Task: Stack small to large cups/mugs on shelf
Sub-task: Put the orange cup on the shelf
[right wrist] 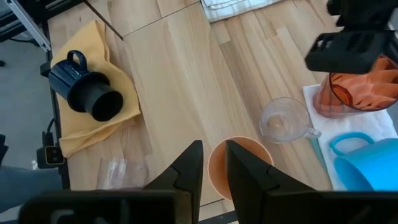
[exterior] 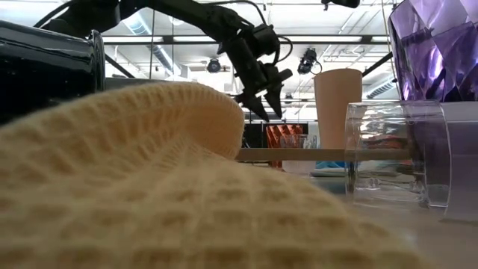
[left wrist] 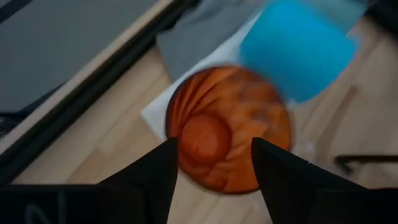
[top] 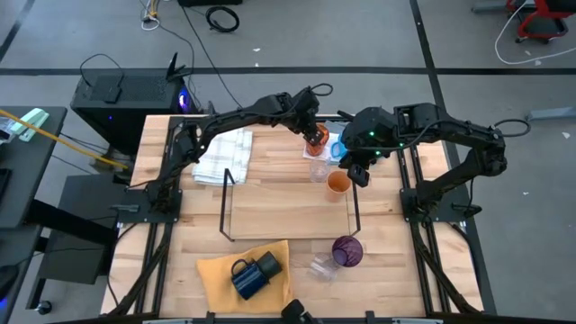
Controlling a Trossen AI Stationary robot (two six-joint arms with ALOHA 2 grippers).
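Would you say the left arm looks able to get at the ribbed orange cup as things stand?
Probably yes: the left gripper hangs right over the orange cup, jaws part open. The blue mug stands close beside but does not block it.

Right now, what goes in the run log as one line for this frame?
left tool: part open above ribbed orange cup | right tool: over plain orange cup on shelf | purple cup: off shelf

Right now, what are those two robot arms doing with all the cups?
They are sorting cups onto the wooden shelf. The left tool is part open above a ribbed orange cup standing on a white cloth at the back of the table. The right tool hovers over a plain orange cup on the shelf's corner. A purple cup and dark mugs wait up front.
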